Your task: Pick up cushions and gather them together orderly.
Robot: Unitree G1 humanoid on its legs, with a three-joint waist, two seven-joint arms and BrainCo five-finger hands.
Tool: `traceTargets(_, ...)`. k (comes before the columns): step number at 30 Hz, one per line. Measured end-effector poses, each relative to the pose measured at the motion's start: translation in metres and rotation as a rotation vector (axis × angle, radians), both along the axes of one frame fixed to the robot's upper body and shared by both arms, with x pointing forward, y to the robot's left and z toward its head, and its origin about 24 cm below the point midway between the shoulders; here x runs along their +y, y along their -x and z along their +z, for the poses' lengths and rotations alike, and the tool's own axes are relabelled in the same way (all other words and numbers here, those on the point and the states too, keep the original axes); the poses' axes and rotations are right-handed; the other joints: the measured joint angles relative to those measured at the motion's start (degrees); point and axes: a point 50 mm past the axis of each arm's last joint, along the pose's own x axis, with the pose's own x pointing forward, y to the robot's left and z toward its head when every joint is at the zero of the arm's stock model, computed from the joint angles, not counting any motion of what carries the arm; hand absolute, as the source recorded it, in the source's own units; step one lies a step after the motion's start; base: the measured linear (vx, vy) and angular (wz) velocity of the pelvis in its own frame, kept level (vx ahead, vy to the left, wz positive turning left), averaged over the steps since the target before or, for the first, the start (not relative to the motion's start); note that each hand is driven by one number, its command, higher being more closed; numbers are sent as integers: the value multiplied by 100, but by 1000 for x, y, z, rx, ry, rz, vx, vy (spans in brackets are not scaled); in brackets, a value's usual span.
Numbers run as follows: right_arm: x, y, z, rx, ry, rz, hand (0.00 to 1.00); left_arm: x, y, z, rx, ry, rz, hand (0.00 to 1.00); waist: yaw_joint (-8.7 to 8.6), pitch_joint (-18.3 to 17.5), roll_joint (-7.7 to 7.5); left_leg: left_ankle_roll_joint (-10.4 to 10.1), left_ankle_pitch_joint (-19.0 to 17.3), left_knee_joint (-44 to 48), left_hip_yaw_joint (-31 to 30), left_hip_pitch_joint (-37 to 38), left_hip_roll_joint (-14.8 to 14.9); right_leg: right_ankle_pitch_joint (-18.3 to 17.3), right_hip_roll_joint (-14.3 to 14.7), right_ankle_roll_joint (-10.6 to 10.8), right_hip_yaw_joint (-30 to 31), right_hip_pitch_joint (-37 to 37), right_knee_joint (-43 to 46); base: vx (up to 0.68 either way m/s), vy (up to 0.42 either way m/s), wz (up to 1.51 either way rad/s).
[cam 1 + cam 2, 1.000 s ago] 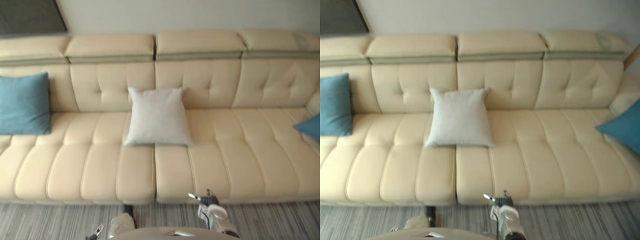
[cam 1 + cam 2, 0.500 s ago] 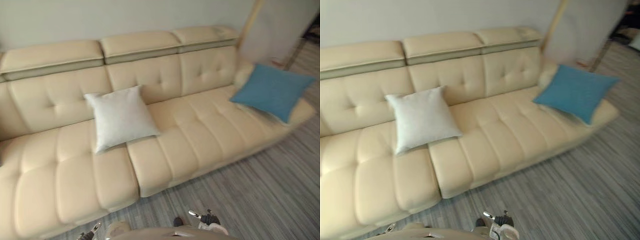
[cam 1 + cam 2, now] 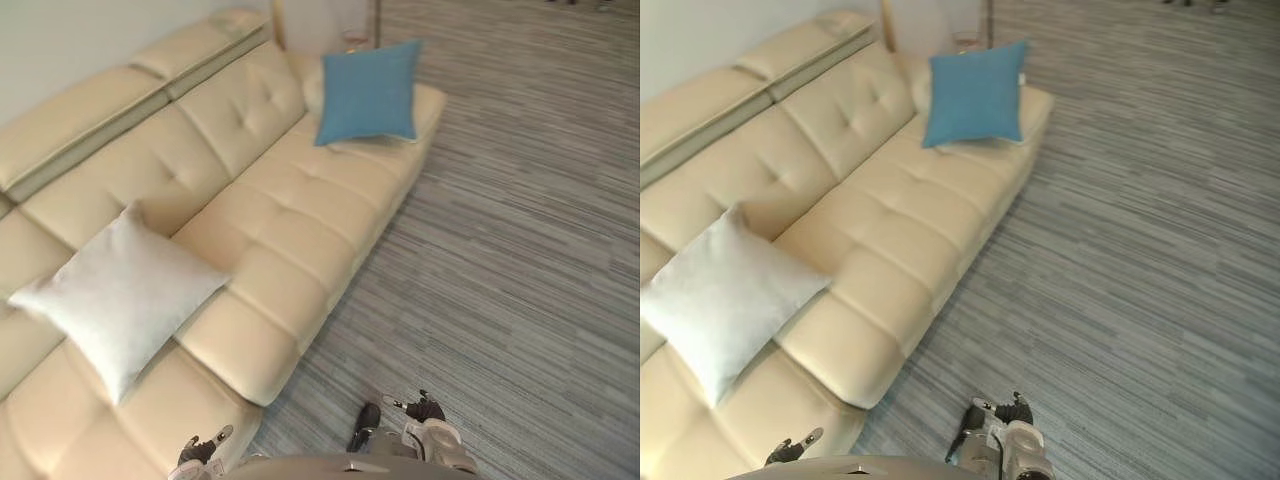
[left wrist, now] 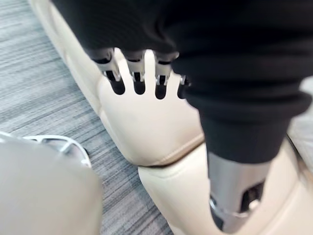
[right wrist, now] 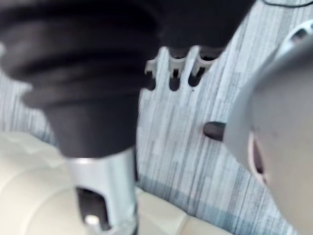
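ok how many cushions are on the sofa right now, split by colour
blue square fabric cushions: 2
pale grey-white square fabric cushion: 1
total: 3, all on the cream leather sofa

There are three cushions. Two are blue square cloth cushions (image 3: 368,92). The other is a white square cloth cushion (image 3: 115,297). That makes two blue cushions and one white.

There is one long cream leather sofa (image 3: 300,215), and all three cushions are on it.

There is one grey striped carpet floor (image 3: 520,250).

There are two robot hands low down near the sofa's front edge, one left hand (image 3: 200,452) and one right hand (image 3: 420,410).
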Motion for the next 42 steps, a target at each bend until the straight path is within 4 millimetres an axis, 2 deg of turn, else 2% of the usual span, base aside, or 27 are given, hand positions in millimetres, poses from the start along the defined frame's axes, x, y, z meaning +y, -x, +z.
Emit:
traceTargets(3,1,-2,-1,10,0,9,0,2,-4,1,-11,-6,-10,0,2,32,-53,-106,-67,905,-15,-219,297,-110,222,119,376,-181,56,71,-197,-108)
traceTargets(4,2,0,-2,16,-2,12,0,6,-5,2,-9,-19,-21,0,48,79,-33,61,44,2071,-274,-606,738,-321,460,433,405,36,-350,142,-156,-127)
traceTargets(5,-5,-3,1,6,19,11,0,-1,-3,1,-7,-3,-23,0,99,136,115,305,227,2987,-678,-952,1112,-475,551,97,475,162,-41,204,-126,-130)
traceTargets(6,-3,0,0,10,16,6,0,7,-3,2,-17,-26,-23,0,95,217,-72,375,212,3585,-896,-1124,1105,-639,474,171,630,232,166,315,-58,-143)
traceTargets(7,-11,3,0,21,38,-14,0,7,-4,2,-6,-25,-36,0,183,340,70,242,-156,4409,-1682,-1577,1022,-582,620,12,863,361,356,224,4,-104)
traceTargets(8,-11,5,0,28,37,-19,0,5,-4,2,-8,-20,-42,0,159,347,57,243,-233,4461,-1803,-1731,927,-608,635,-21,931,394,356,209,13,-102)
traceTargets(10,-9,10,-2,40,24,-39,0,7,-9,4,-29,-34,-49,0,185,414,-41,281,-415,4246,-2008,-2282,556,-652,641,18,1257,520,280,130,21,-65)
traceTargets(12,-6,13,-4,45,5,-66,0,5,-16,6,-57,-35,-49,0,303,411,-61,278,-392,3263,-2114,-2557,293,-660,655,33,1471,588,108,93,29,-72)
traceTargets(15,-6,18,-4,40,-3,-92,0,4,-19,7,-68,-47,-49,0,365,395,-66,208,23,854,-2382,-2695,-12,-594,842,130,1789,884,-656,181,95,-84)
traceTargets(19,-5,24,-6,50,-11,-113,0,6,-13,6,-49,-56,-37,0,493,244,-80,391,455,888,-2701,-2842,-133,-573,986,174,2468,926,-850,298,192,-110)
traceTargets(22,1,44,-11,97,-29,-126,0,14,-5,6,-28,-76,-23,0,590,-99,-365,445,476,1061,-2473,-2681,-337,-952,618,764,2645,449,429,315,211,-58)
traceTargets(23,5,40,-11,84,-42,-129,0,21,-5,7,-26,-97,-36,0,541,-69,-579,508,334,969,-2312,-2327,-615,-1355,308,1415,2890,-274,2641,335,162,-5)
traceTargets(24,6,35,-10,67,-46,-122,0,24,-4,7,-15,-107,-53,0,421,-41,-641,571,251,951,-2333,-2049,-758,-1170,133,1600,2934,-546,3681,332,145,18)
traceTargets(26,7,34,-10,65,-46,-118,0,25,-2,7,-1,-113,-76,0,331,0,-596,683,32,952,-2397,-1634,-869,-984,-129,1389,2696,-629,4557,366,79,34)
traceTargets(27,5,31,-9,59,-39,-112,0,22,-5,7,-4,-115,-91,0,306,14,-541,785,-197,886,-2509,-1178,-876,-1131,-366,927,2166,-634,4809,502,61,20)
traceTargets(28,5,28,-8,51,-39,-108,0,22,-4,7,-1,-117,-90,0,290,26,-543,798,-277,759,-2530,-951,-866,-1310,-446,765,1913,-725,4696,493,16,16)
traceTargets(30,3,24,-7,45,-34,-103,0,22,-3,6,10,-114,-89,0,211,53,-497,774,-395,566,-2597,-616,-787,-1501,-416,742,1540,-850,3965,390,-35,14)
traceTargets(31,2,18,-5,30,-32,-103,0,20,-4,6,6,-109,-90,0,121,85,-444,719,-491,456,-2651,-451,-669,-1476,-297,704,1343,-951,3127,493,-86,24)
traceTargets(33,-1,10,-3,10,-29,-109,0,17,-13,7,-13,-103,-95,0,58,209,-373,596,-598,159,-2695,-100,-501,-924,-21,719,1289,-1094,1517,576,-131,23)
traceTargets(35,-3,8,-2,2,-30,-124,0,16,-25,9,-40,-103,-105,0,-83,316,-458,478,-692,-254,-2981,386,-502,64,69,952,1686,-1151,-389,605,-214,57)
traceTargets(36,-4,10,-2,5,-30,-133,0,15,-26,9,-42,-100,-109,0,-108,328,-474,456,-741,-288,-3078,510,-508,174,50,928,1833,-1165,-409,832,-303,78)
traceTargets(37,-10,11,-1,5,-17,-145,0,5,-30,8,-50,-74,-109,0,-171,368,-332,450,-778,-100,-3345,694,-328,795,127,717,1915,-1143,133,716,-260,62)
traceTargets(38,-14,11,0,-1,-8,-154,0,-4,-32,7,-57,-47,-106,0,-195,389,-210,407,-724,213,-3476,648,-219,723,156,600,1824,-1163,489,854,-325,49)
traceTargets(39,-19,9,2,-14,1,-166,0,-16,-33,6,-73,-10,-80,0,-154,382,-25,254,-563,1140,-3563,308,-27,286,246,433,1680,-1144,880,529,-230,23)
traceTargets(40,-18,8,3,-16,1,-166,0,-18,-35,7,-84,-5,-71,0,-128,380,-3,178,-422,1645,-3593,105,11,148,272,406,1670,-1117,984,660,-287,14)
traceTargets(41,-17,6,4,-24,2,-156,0,-17,-40,9,-107,-6,-61,0,-90,424,70,-116,306,3445,-3672,-710,195,-165,354,303,1568,-774,1010,654,-240,17)
traceTargets(42,-15,6,3,-22,-4,-153,0,-16,-41,10,-116,-8,-54,0,-66,469,81,-161,345,4464,-3578,-1124,350,-258,448,226,1510,-409,855,651,-217,14)
